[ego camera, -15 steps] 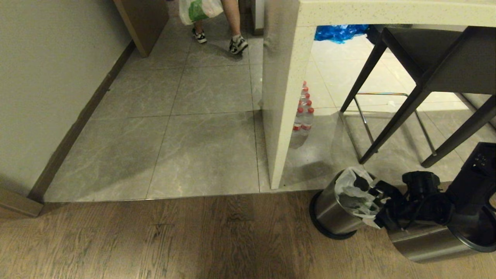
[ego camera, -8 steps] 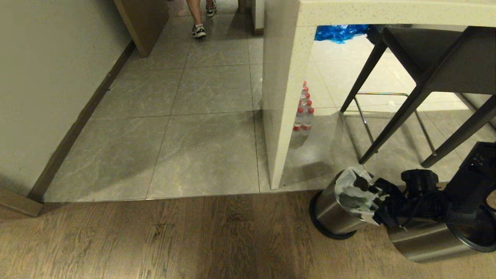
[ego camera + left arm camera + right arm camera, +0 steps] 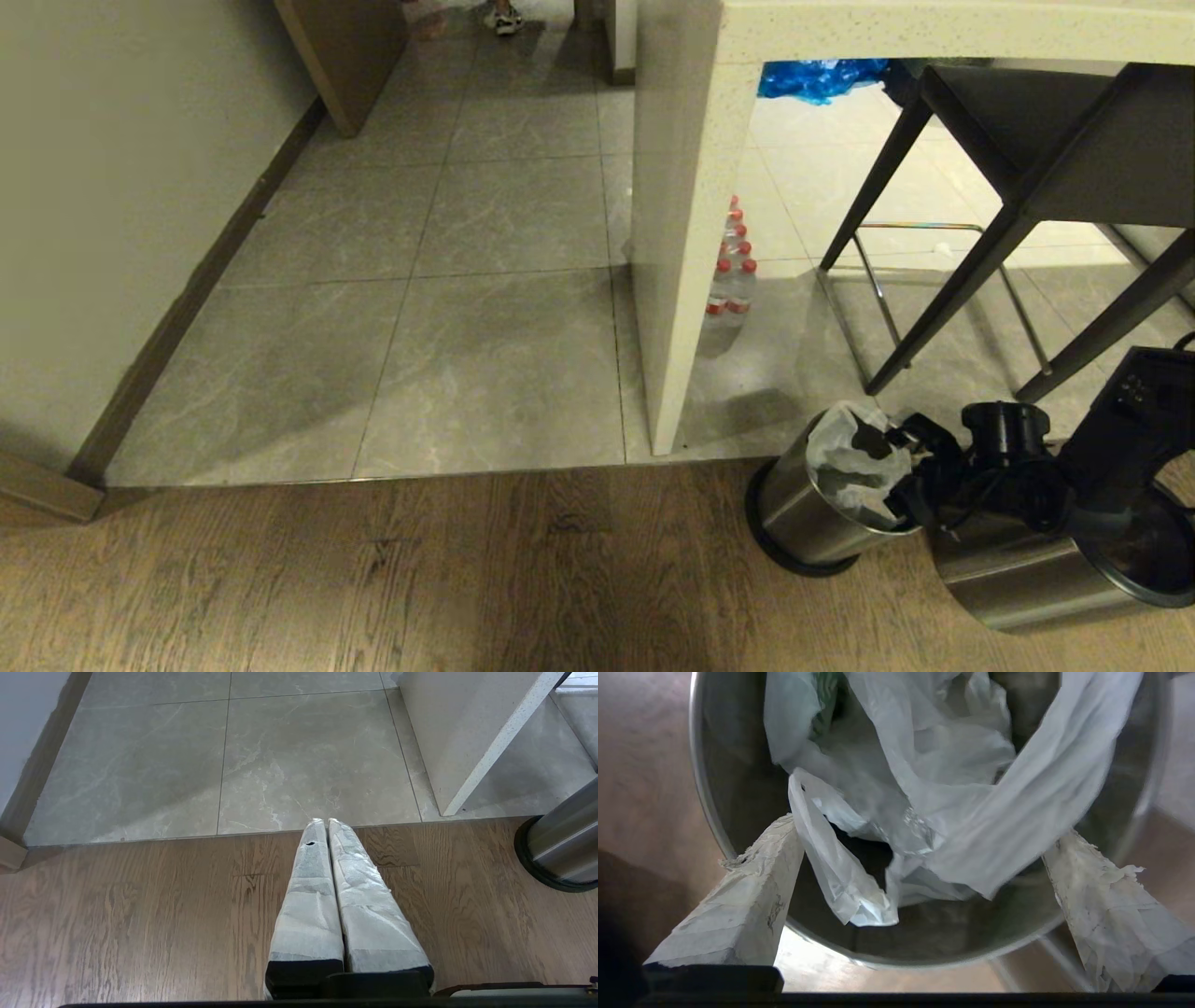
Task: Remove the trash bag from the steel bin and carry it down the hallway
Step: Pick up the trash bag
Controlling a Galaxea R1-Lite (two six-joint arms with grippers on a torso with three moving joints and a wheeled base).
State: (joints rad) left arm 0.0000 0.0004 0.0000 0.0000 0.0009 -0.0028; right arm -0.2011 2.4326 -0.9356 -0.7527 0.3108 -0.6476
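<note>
The bag sits crumpled inside the bin, beside the counter leg on the wood floor. The right gripper hangs spread wide at the rim, holding nothing. Advance until a thick fold lies between both fingers, then close. No legible writing; green print only.

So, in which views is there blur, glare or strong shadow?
Head view: a broad dark shadow on the tile floor, bright light behind the counter. Right wrist view: the trash bag is blurred at one side, the steel bin rim shines. Left wrist view: sharp, evenly lit.
</note>
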